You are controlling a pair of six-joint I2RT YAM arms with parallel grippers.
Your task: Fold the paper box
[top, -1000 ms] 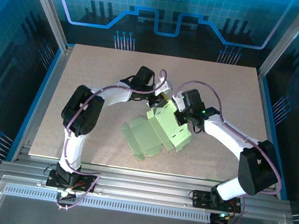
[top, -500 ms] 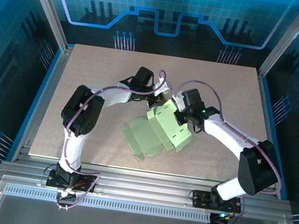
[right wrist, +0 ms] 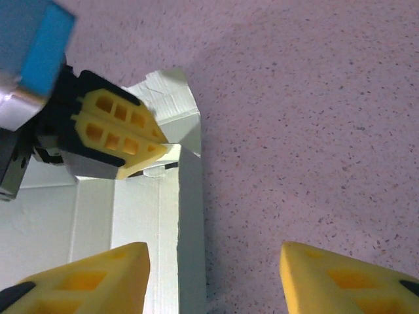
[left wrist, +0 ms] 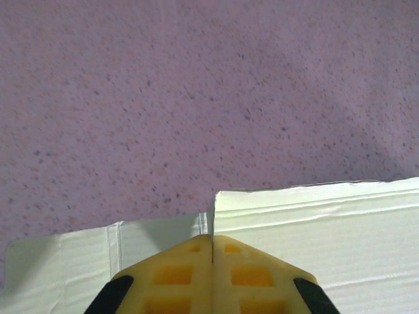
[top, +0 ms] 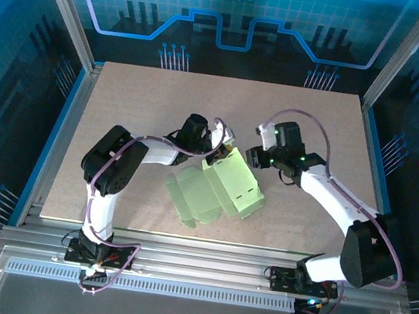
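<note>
The pale lime-green thin card paper box [top: 219,188] lies at the centre of the top view, half formed. A raised rectangular body sits toward the right, and flat tabbed flaps spread to the lower left on the speckled beige desk [top: 132,99]. At the box's upper edge the left end effector [left wrist: 211,243] is pressed together on a thin upright wall of card, whose edge rises from between its yellow fingertips [left wrist: 186,265]. The right end effector [right wrist: 213,275] hovers just right of that corner, jaws spread and holding nothing, with the folded wall standing between them low in its own view. The step looks like squaring up this end wall. It should go best with the left pinch acting as a steady anchor while the right comes in low along the crease and presses gently, since thin card buckles or springs back easily.
</note>
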